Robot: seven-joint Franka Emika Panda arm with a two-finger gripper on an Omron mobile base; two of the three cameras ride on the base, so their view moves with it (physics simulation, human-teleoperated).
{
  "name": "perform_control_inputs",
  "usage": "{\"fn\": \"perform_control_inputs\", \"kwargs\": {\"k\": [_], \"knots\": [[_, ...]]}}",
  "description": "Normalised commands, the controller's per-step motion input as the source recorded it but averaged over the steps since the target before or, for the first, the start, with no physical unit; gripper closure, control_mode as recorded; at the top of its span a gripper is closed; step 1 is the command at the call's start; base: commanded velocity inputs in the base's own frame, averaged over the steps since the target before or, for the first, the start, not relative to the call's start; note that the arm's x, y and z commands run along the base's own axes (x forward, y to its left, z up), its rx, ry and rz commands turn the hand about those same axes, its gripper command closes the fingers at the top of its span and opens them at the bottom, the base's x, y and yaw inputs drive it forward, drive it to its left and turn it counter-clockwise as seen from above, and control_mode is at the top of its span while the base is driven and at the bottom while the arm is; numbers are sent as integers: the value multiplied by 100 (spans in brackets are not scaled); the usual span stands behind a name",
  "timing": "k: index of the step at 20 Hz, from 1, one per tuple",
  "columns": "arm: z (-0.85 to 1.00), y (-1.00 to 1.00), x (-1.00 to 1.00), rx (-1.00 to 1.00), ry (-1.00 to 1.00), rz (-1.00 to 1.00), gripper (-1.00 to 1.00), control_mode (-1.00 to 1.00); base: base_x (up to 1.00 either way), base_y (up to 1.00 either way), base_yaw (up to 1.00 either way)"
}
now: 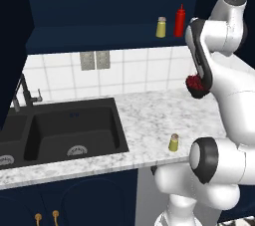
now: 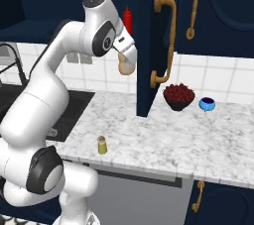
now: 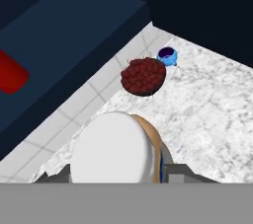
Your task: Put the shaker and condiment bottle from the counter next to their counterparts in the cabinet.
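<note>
My gripper is shut on the peach-tan condiment bottle, held in the air above the counter and just left of the open cabinet door. In the hand view the bottle's grey cap looms large, and my fingers show on either side of the bottle. The small olive-yellow shaker stands upright near the counter's front edge. On the navy cabinet shelf stand its twin shaker and, just to the twin's right, the red squeeze bottle.
The open cabinet door with a brass handle hangs just right of my hand. A bowl of red berries and a blue cup sit on the counter beyond it. The black sink and faucet lie to the left.
</note>
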Motion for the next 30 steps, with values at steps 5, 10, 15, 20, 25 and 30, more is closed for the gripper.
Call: {"fn": "perform_control_inputs", "kwargs": {"k": [5, 10, 15, 20, 25, 30], "knots": [[21, 2, 0, 0, -18, 14, 100, -100, 0, 0, 0], [12, 5, 0, 0, -22, 15, 100, -100, 0, 0, 0], [13, 22, 2, -11, -13, 8, 100, -100, 0, 0, 0], [21, 19, 30, -15, 0, 0, 100, -100, 0, 0, 0], [46, 8, 39, -2, 1, 0, 100, -100, 0, 0, 0], [34, 2, 42, 0, 5, 0, 100, -100, 0, 0, 0]]}}
